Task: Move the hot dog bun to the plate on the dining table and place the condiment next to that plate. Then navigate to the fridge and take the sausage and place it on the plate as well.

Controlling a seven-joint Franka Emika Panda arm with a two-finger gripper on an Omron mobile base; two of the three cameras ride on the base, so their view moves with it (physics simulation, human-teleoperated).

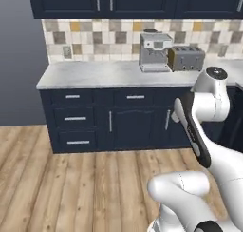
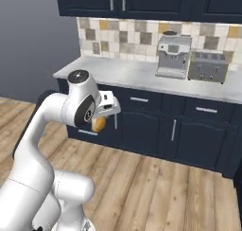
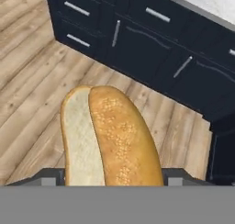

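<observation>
A white robot arm with dark joints rises from the lower right of the left base view and the lower left of the right base view, folded at the elbow above a light wood plank floor (image 1: 71,178). Its claw (image 3: 110,179) grips the hot dog bun (image 3: 110,136), an oblong tan-orange bread roll with a pale cut face along one side and a speckled golden crust on the other. In the hand view the bun fills the lower middle of the frame, rising from between the two dark finger tips (image 3: 48,176) at the bottom edge, with the floor and navy cabinet doors behind it. In the right base view, a small orange piece of the bun (image 2: 99,124) shows just below the white hand, at middle left of the frame, held in the air well above the floor. Behind the arm runs a white, grey-veined marble tabletop (image 1: 95,74) over dark navy cabinets (image 1: 114,121) with silver handles. On it, at the upper right of both base views, a silver espresso machine (image 1: 154,53) stands just beside a silver toaster (image 1: 186,58). A wall of beige, grey and yellow square tiles (image 1: 95,38) backs the tabletop, with dark navy upper cabinets (image 1: 133,0) along the top of the frame.
</observation>
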